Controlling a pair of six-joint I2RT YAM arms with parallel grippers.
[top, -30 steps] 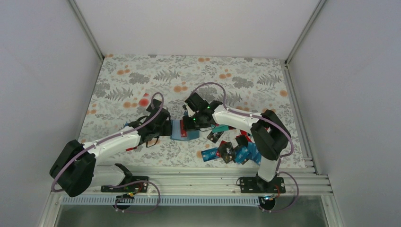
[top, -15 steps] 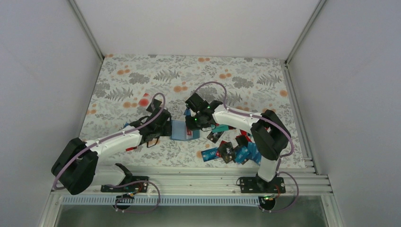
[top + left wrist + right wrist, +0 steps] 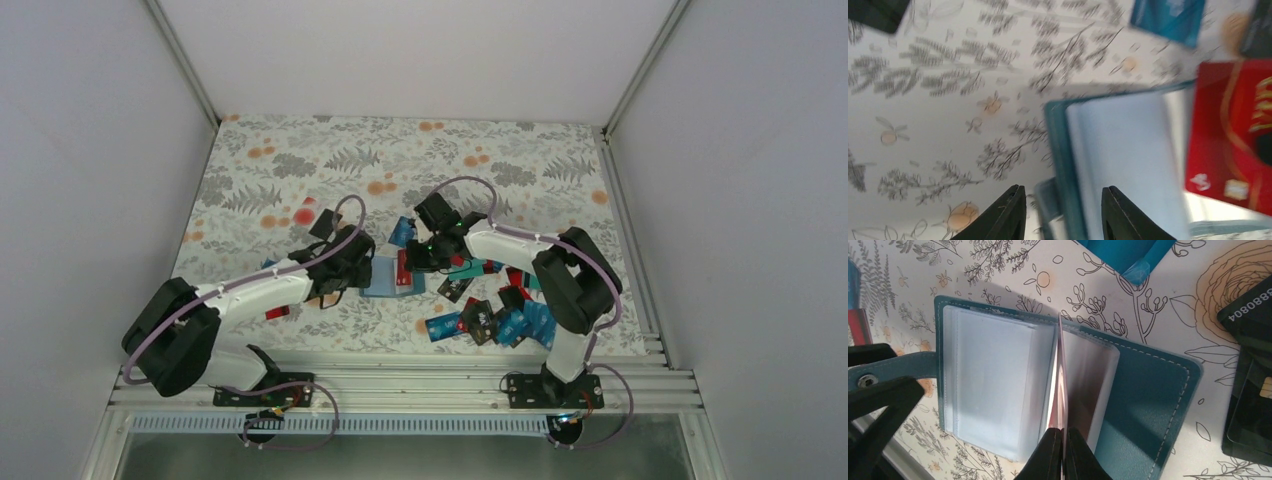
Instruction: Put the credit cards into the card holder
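Between the two arms, on the floral-patterned table, the teal-blue soft folding card holder lies spread open with its pale clear sleeves facing up. Directly above its fold, the right hand is pinched tight on a thin sheet standing on edge. This is probably the red printed credit card, though seen edge-on it is hard to confirm. Its long axis runs along the holder's spine, so getting it in looks to depend on tipping it flat toward a sleeve mouth. At the holder's strap side, the left hand has its fingers parted around the cover edge and appears not to clamp it, so the holder may shift. On the holder's opposite side lie the loose blue, black and red cards. One black card is just beside the cover and out of the way.
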